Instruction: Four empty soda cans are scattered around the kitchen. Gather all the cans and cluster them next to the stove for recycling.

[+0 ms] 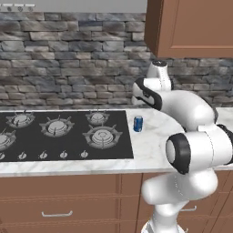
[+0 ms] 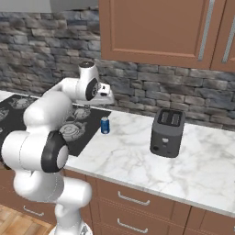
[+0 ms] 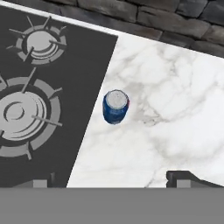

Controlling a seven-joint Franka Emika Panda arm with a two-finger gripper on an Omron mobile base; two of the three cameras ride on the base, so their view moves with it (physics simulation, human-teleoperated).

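Observation:
A blue-and-white soda can [image 1: 138, 123] stands upright on the marble counter, just right of the black stove [image 1: 63, 132]. It also shows as the soda can [image 2: 105, 125] beside the stove [image 2: 78, 133] in the right base view. From above, the soda can [image 3: 115, 106] sits a finger's width off the stove [image 3: 48, 100] edge. My gripper [image 3: 114, 181] hangs above the can and is open, its fingertips [image 3: 188, 178] wide apart with nothing between them. The can stands free, touched by nothing.
A dark grey toaster [image 2: 167, 132] stands on the counter [image 2: 137, 160] to the right of the can. Wood wall cabinets [image 2: 156, 32] hang above, close to the arm's raised elbow. The stone wall [image 1: 73, 59] runs behind the stove.

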